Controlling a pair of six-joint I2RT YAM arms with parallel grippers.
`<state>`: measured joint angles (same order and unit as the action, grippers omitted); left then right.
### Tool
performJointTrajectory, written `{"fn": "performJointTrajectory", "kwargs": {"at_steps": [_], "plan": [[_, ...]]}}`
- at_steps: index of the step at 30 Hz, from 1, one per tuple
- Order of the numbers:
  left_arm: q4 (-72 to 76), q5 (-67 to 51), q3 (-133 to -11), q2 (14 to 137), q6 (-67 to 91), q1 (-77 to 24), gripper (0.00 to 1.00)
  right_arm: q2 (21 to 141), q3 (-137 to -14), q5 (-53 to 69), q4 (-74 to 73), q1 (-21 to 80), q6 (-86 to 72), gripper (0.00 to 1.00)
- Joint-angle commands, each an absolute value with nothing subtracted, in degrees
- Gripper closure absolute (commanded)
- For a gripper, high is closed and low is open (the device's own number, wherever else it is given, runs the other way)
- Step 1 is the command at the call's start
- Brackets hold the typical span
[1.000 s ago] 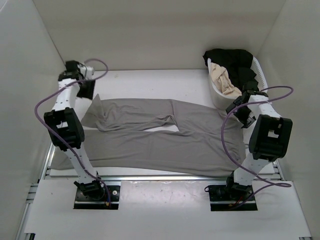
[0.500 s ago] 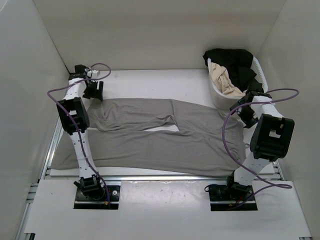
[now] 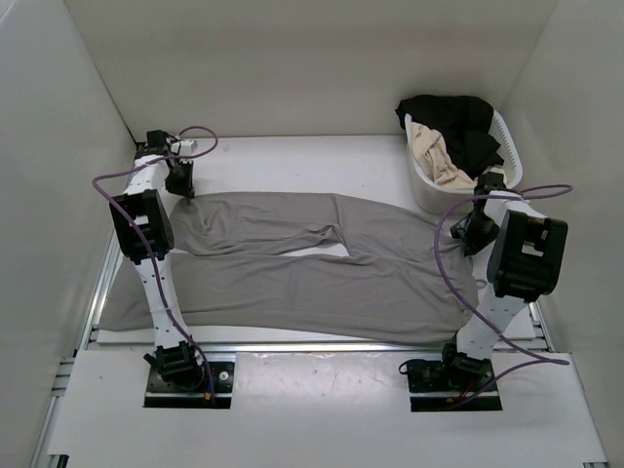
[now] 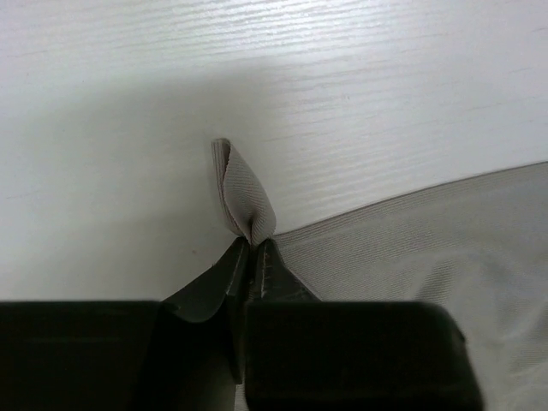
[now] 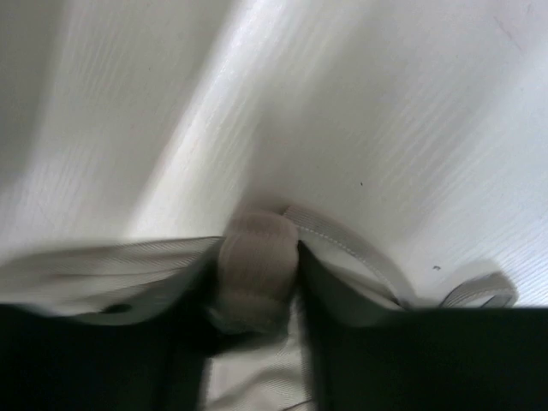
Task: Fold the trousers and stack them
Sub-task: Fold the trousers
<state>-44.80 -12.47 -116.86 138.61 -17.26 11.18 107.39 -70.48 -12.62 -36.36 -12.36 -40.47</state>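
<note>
The taupe-grey trousers (image 3: 322, 283) lie spread flat on the white table, legs pointing left and waist at the right. My left gripper (image 3: 181, 187) is down at the far leg's hem corner. In the left wrist view it (image 4: 251, 244) is shut on a pinch of that hem, and a small peak of fabric (image 4: 244, 193) sticks up past the tips. My right gripper (image 3: 469, 236) is at the waistband beside the basket. In the right wrist view it (image 5: 257, 278) holds a rolled bunch of waistband (image 5: 257, 244) that fills the gap between both fingers.
A white laundry basket (image 3: 425, 191) stands at the back right, holding a black garment (image 3: 453, 117) and a beige-cream garment (image 3: 436, 152). White walls close in on the left, back and right. The near trouser leg reaches the table's front left edge (image 3: 107, 327).
The left gripper reached the hem corner and closed on it. The right arm dropped towards the waistband and its jaws closed in round the fabric.
</note>
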Motion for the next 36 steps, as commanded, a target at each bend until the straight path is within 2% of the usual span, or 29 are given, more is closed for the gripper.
{"fn": "performJointTrajectory", "kwargs": {"at_steps": [1,3,4,7,13,23,30,36], "plan": [[-49.31,-13.45,-112.95,137.12,-18.37,10.81,0.86,109.68,-70.48,-12.47,-35.85,-12.39,-41.57,0.63],[-49.31,-12.23,-112.94,134.57,-19.94,10.81,0.86,109.69,-71.10,-15.10,-37.52,-12.39,-41.57,0.83],[-48.70,-12.22,-112.94,132.56,-20.47,11.33,0.86,109.69,-71.10,-16.07,-38.92,-12.39,-41.57,1.00],[-47.55,-10.64,-114.43,128.95,-22.57,12.13,0.86,106.36,-71.10,-18.10,-39.46,-12.39,-39.65,1.00],[-45.27,-8.71,-115.41,117.96,-28.73,16.69,0.86,89.66,-66.64,-21.01,-36.57,-12.39,-34.28,1.00],[-43.42,-14.23,-95.56,100.65,-33.93,25.30,0.86,76.38,-56.44,-15.48,-34.54,-15.55,-31.82,1.00],[-42.37,-19.50,-76.23,92.12,-35.86,33.38,0.86,68.93,-47.29,-10.11,-33.49,-15.56,-31.82,1.00],[-42.36,-21.44,-69.01,86.76,-38.92,38.66,0.86,58.64,-42.55,-9.06,-36.12,-15.56,-32.95,1.00]]}}
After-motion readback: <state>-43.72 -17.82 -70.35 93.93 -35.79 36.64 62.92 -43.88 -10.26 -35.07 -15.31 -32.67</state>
